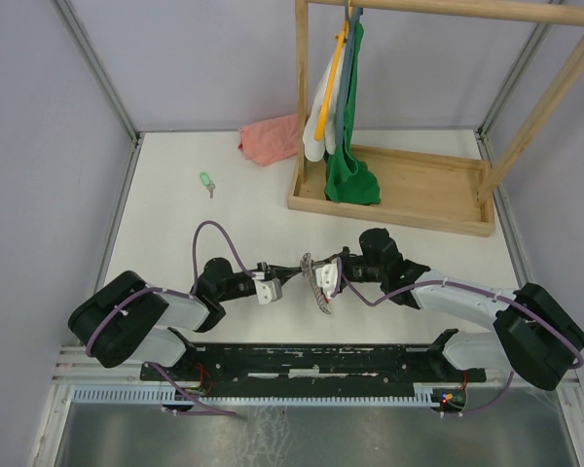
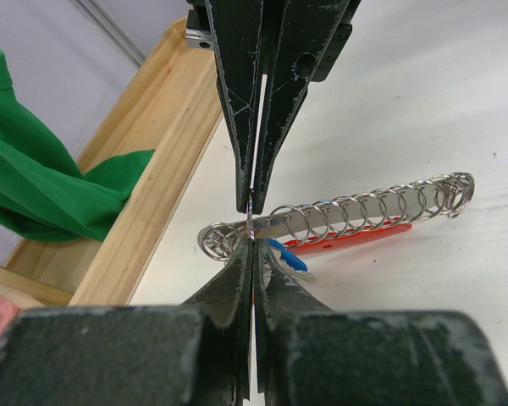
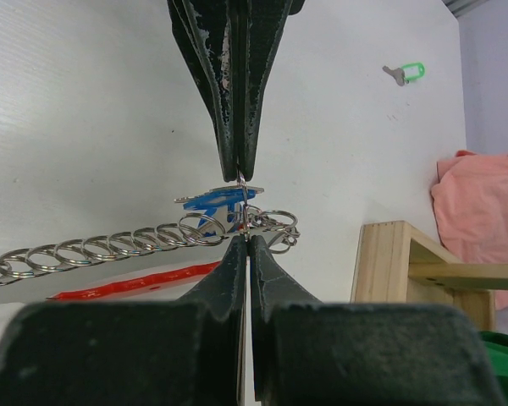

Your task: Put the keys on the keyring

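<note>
The keyring (image 1: 318, 288) lies between my two grippers: a chain of silver rings (image 2: 364, 205) over a red strap (image 2: 347, 239). Left gripper (image 2: 252, 244) and right gripper (image 3: 246, 237) meet tip to tip, each shut on the same thin end ring (image 3: 245, 211) of the keyring. The blue key (image 3: 210, 202) sits right at that end, touching the rings; whether it hangs on a ring I cannot tell. In the left wrist view the blue key (image 2: 288, 255) shows beside my fingertip. The green key (image 1: 206, 182) lies alone on the table at the far left.
A wooden rack (image 1: 399, 199) with a low tray base stands at the back right, green cloth (image 1: 350, 175) hanging into it. A pink cloth (image 1: 271, 138) lies at the back centre. The rack's edge (image 2: 152, 203) is close to the keyring.
</note>
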Robot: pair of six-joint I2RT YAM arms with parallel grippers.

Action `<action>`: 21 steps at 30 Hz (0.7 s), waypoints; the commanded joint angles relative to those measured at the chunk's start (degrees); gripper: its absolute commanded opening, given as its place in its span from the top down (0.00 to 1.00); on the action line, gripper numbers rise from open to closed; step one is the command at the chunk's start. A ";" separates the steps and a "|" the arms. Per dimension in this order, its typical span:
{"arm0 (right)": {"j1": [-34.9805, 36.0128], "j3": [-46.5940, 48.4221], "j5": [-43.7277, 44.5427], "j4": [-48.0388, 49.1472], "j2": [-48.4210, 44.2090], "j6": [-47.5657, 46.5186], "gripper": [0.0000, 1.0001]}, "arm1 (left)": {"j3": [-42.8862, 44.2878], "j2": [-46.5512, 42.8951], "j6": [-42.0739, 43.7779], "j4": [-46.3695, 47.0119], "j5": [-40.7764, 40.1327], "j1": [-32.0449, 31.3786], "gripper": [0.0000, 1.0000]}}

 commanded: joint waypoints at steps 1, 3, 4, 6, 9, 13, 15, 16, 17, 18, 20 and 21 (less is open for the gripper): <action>0.31 0.32 -3.03 4.34 -1.33 0.56 0.99 | 2.63 -1.52 0.59 -2.65 3.40 -0.24 0.97; 0.31 0.27 -3.52 4.22 -1.81 0.61 0.99 | 2.96 -1.93 0.71 -4.52 3.58 -0.23 0.97; 0.33 0.28 -3.75 4.17 -1.98 0.63 0.99 | 3.18 -2.03 0.81 -5.13 3.71 -0.22 0.97; 0.33 0.14 -4.28 4.12 -2.36 0.69 0.99 | 3.48 -2.06 0.82 -5.90 4.04 -0.11 0.97; 0.31 0.28 -5.08 3.76 -2.69 0.74 0.99 | 3.59 -2.20 0.44 -6.08 4.66 -0.07 0.97; 0.30 0.12 -5.60 3.64 -3.14 0.57 0.99 | 4.13 -2.74 0.05 -7.80 6.00 0.23 0.97; 0.35 -0.02 -6.03 3.64 -3.53 0.50 0.99 | 4.83 -3.04 0.02 -9.70 6.53 0.57 0.97; 0.31 -0.12 -6.38 3.64 -3.74 0.48 0.99 | 5.07 -3.22 0.02 -10.61 6.87 0.76 0.97; 0.26 -0.16 -6.65 3.64 -4.15 0.47 0.99 | 5.37 -3.47 -0.34 -11.27 7.67 1.23 0.97; 0.30 -0.18 -6.82 3.64 -4.35 0.43 0.99 | 5.50 -3.58 -0.79 -11.27 8.44 1.51 0.97; 0.31 -0.19 -7.60 3.64 -4.56 0.56 0.99 | 5.84 -3.71 -1.18 -11.77 9.62 1.91 0.97; 0.31 -0.19 -7.87 3.71 -4.60 0.56 0.99 | 6.06 -3.79 -1.19 -12.12 9.97 2.04 0.97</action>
